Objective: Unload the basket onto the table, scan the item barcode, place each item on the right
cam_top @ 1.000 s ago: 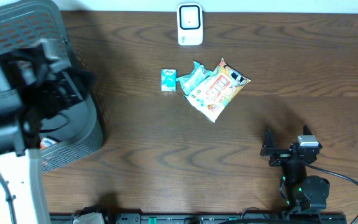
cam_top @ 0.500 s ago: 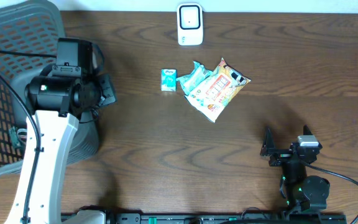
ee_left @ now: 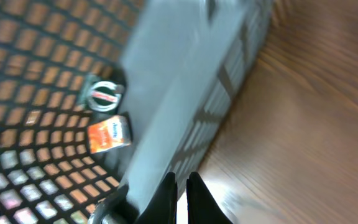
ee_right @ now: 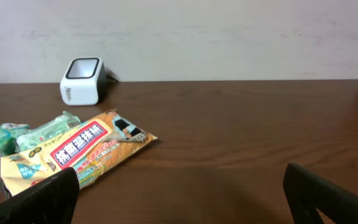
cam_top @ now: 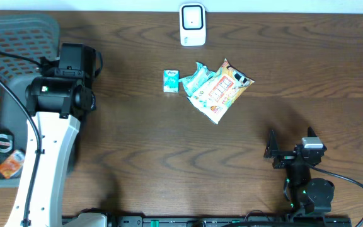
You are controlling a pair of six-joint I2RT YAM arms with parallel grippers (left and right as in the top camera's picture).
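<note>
A white barcode scanner (cam_top: 193, 24) (ee_right: 82, 81) stands at the table's far edge. In front of it lie an orange wipes packet (cam_top: 222, 90) (ee_right: 82, 149), a green packet (cam_top: 196, 79) (ee_right: 42, 130) and a small teal box (cam_top: 171, 81). My left gripper (ee_left: 182, 190) is shut, its tips against the wall of a grey mesh basket (ee_left: 185, 81) (cam_top: 17, 38) at the far left; nothing shows between the fingers. My right gripper (cam_top: 290, 146) (ee_right: 182, 199) stands open and empty near the front right, well short of the packets.
The basket stands upright, its open top facing up, with a round tin (cam_top: 0, 142) (ee_left: 103, 94) and a small orange pack (cam_top: 10, 167) (ee_left: 109, 134) inside. The left arm (cam_top: 49, 126) runs along its right side. A black rail borders the front edge.
The basket has shifted to the left beneath the left arm, so the tin and orange pack inside now show. The left wrist turned. The right arm stayed still.
</note>
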